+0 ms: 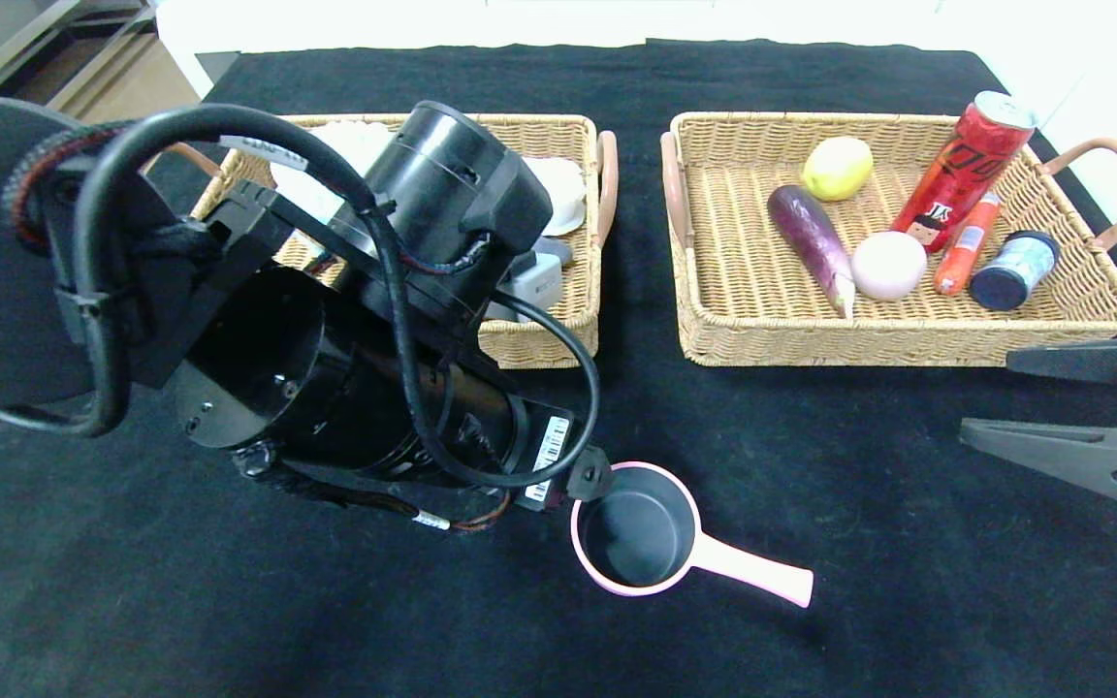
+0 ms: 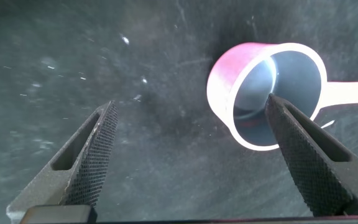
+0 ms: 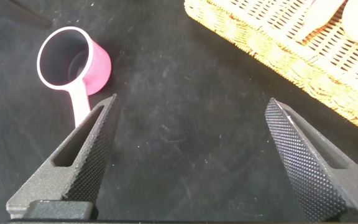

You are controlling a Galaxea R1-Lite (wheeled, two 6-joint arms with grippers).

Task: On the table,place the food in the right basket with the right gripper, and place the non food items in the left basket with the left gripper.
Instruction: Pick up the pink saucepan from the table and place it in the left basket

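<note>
A pink saucepan (image 1: 634, 528), dark grey inside, stands on the black cloth of the table (image 1: 859, 543), its handle pointing right. My left gripper (image 2: 191, 102) hangs open just above it; one fingertip (image 2: 278, 112) is over the pan's mouth and the other over bare cloth. In the head view the left arm hides those fingers. The right basket (image 1: 811, 349) holds the purple eggplant (image 1: 811, 237), pale pink ball (image 1: 888, 265) and red can (image 1: 961, 170). My right gripper (image 1: 985, 397) is open and empty at the right edge, in front of that basket.
The right basket also holds a yellow lemon (image 1: 838, 168), an orange stick (image 1: 966, 242) and a blue-capped tin (image 1: 1014, 269). The left basket (image 1: 539, 344) holds pale items, mostly hidden behind my left arm. The right wrist view shows the saucepan (image 3: 73, 59) and the basket's wall (image 3: 272, 43).
</note>
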